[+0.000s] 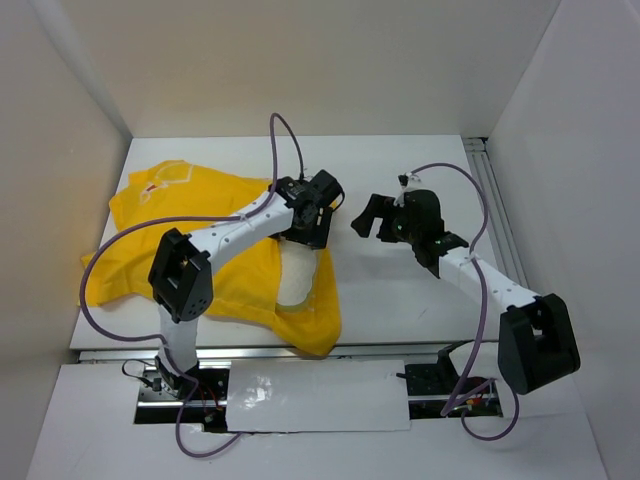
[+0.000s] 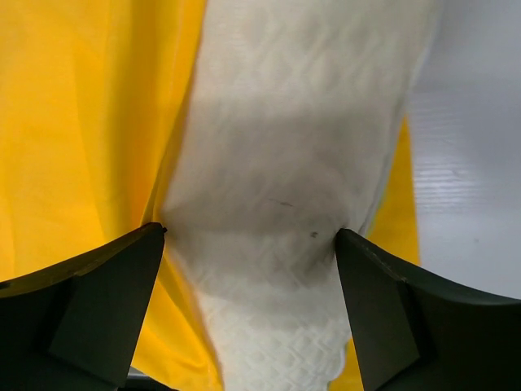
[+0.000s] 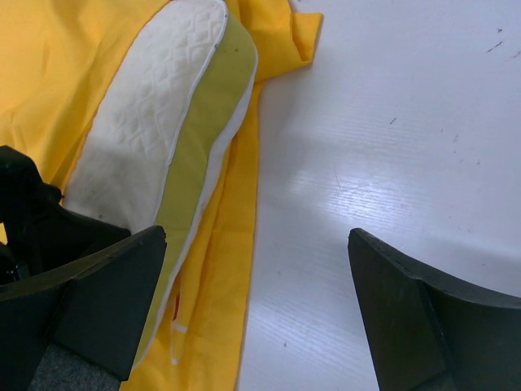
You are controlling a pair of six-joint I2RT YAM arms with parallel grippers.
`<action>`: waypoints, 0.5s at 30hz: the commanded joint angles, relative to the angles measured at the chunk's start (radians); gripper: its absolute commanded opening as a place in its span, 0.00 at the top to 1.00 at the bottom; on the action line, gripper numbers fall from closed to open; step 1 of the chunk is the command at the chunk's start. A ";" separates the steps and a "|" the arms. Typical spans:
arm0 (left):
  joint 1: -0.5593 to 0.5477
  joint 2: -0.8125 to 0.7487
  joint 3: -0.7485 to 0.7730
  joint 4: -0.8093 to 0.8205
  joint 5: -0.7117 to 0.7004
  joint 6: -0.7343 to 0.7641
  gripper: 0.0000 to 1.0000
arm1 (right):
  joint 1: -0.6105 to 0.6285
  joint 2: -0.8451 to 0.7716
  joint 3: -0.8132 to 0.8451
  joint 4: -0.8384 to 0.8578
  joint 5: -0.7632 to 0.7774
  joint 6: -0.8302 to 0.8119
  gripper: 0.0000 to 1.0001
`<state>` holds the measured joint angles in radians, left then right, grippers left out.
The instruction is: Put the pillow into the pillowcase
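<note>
The yellow pillowcase [image 1: 180, 200] lies crumpled on the left of the white table. The cream-white quilted pillow [image 1: 297, 280] sticks out of its right side, the rest hidden under yellow cloth. My left gripper [image 1: 308, 238] hangs over that exposed end. In the left wrist view it [image 2: 251, 235] is open wide, its fingertips at the two sides of the pillow [image 2: 277, 147], with pillowcase [image 2: 73, 122] on the left. My right gripper [image 1: 365, 215] is open and empty over bare table [image 3: 256, 236], right of the pillow [image 3: 146, 122] and pillowcase [image 3: 49, 57].
White walls close in the table on the left, back and right. A metal rail [image 1: 495, 210] runs along the right side. The pillowcase's lower corner [image 1: 320, 340] reaches the table's front edge. Purple cables loop above both arms.
</note>
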<state>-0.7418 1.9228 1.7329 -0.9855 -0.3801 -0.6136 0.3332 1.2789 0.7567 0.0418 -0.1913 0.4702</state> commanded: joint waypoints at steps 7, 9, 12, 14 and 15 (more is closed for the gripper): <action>0.002 0.056 0.001 0.037 0.016 0.026 0.01 | 0.007 0.016 -0.030 0.032 -0.025 -0.038 0.00; 0.002 0.079 -0.018 0.077 0.096 0.041 0.01 | 0.007 0.016 -0.030 0.032 -0.016 -0.038 0.00; 0.002 0.111 -0.045 0.125 0.129 0.052 0.04 | 0.007 0.016 -0.039 0.032 -0.016 -0.038 0.00; 0.002 0.139 -0.035 0.113 0.118 0.061 0.39 | 0.007 0.007 -0.039 0.032 -0.016 -0.053 0.00; 0.002 0.151 -0.035 0.113 0.103 0.061 0.57 | 0.016 0.007 -0.039 0.032 -0.016 -0.062 0.00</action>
<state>-0.7357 2.0224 1.7069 -0.9195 -0.3172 -0.5762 0.3355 1.2945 0.7258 0.0444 -0.2031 0.4423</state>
